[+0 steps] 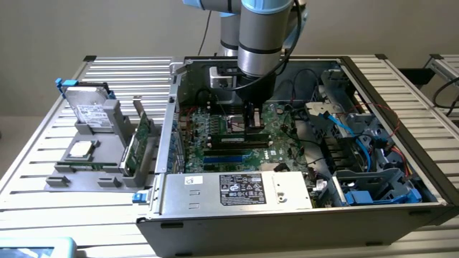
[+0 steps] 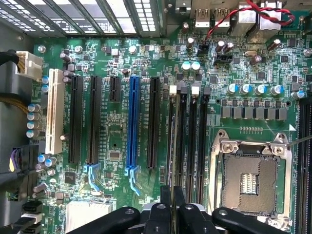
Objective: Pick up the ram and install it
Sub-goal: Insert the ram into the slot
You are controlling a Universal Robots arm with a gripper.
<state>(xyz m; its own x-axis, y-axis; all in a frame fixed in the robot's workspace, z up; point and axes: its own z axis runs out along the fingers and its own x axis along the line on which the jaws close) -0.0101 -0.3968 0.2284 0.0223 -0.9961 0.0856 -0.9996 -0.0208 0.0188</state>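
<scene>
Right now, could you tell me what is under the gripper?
The ram sits along the memory slots, directly below the gripper. Whether they touch is hidden behind the gripper.

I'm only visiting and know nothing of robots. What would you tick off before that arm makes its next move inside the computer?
1. Ram lined up along the memory slots: ok.
2. Gripper right over the ram: ok.
3. Ram pressed fully home: cannot tell.
4. White slot latches closed: cannot tell.
5. Computer case open, arm's way in free: ok.
</scene>
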